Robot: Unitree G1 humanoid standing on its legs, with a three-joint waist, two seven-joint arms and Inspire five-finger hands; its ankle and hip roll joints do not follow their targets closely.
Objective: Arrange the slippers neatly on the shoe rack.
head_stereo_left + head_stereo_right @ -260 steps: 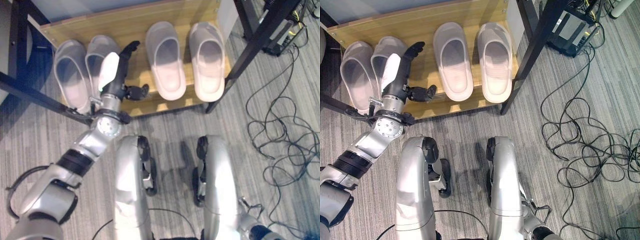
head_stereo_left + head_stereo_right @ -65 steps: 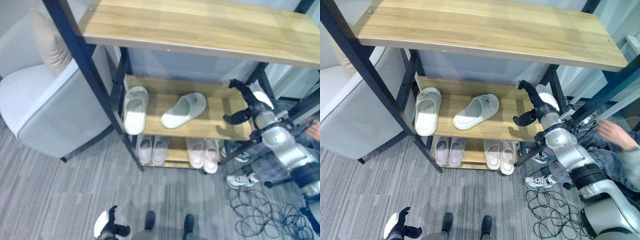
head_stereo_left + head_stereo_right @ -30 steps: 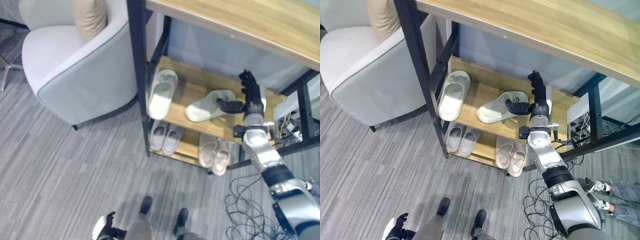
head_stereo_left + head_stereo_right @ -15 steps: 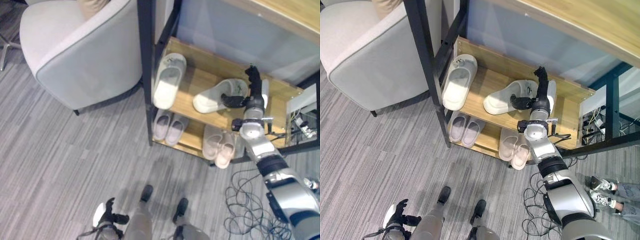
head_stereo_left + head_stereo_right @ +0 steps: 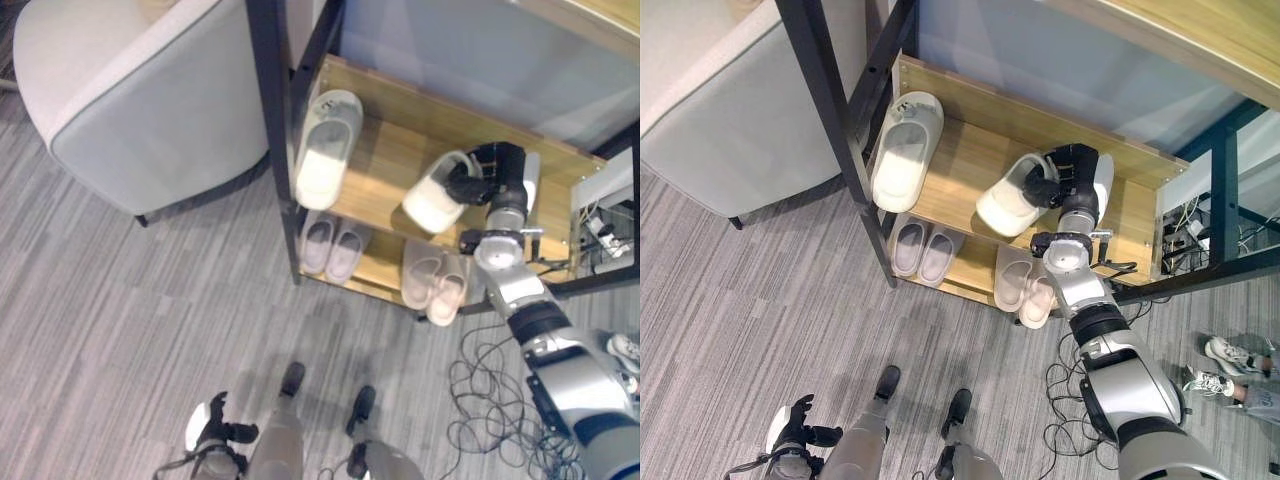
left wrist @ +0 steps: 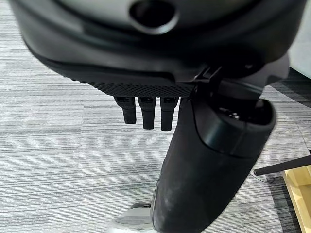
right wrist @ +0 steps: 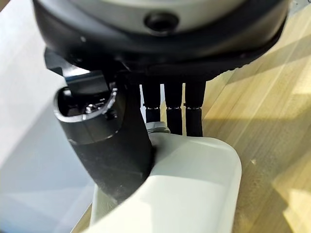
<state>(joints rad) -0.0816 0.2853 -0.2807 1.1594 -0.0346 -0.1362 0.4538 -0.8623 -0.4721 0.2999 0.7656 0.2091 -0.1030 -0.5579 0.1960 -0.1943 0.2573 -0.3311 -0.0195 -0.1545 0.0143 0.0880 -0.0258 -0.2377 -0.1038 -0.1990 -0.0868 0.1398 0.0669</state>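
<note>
On the wooden shelf (image 5: 970, 170), the right robot hand (image 5: 1068, 172) grips a slipper (image 5: 1008, 200).

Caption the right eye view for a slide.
Right hand grips a slipper on the rack's middle shelf; its mate lies at the shelf's left.

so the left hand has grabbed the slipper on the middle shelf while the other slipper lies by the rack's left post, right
Not quite: it is the right hand that is shut on the slipper on the middle shelf, as the right eye view and right wrist view show. The left hand hangs low over the carpet, holding nothing. The other slipper does lie by the left post.
</note>
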